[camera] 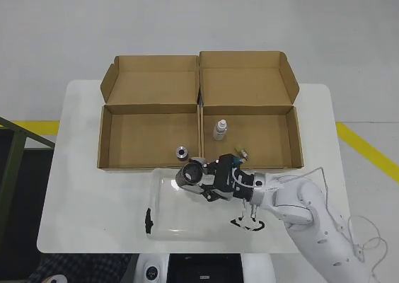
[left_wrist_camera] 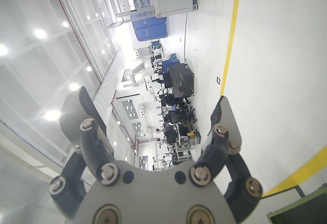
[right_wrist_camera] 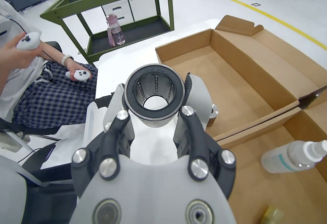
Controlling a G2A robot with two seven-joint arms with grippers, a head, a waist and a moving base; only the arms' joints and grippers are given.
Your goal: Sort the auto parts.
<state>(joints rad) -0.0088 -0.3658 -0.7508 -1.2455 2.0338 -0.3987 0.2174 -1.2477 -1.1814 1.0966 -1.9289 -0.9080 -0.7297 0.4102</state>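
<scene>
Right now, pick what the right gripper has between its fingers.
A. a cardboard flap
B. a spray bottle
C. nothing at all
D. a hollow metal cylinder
D: the right gripper is shut on the hollow metal cylinder, one finger on each side of it, while the spray bottle lies apart in a cardboard box.

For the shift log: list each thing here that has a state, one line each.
right gripper: shut on the bearing
left gripper: open, empty
bearing: gripped by its sides
left box: lid open, small metal part inside
right box: lid open, spray bottle inside
</scene>
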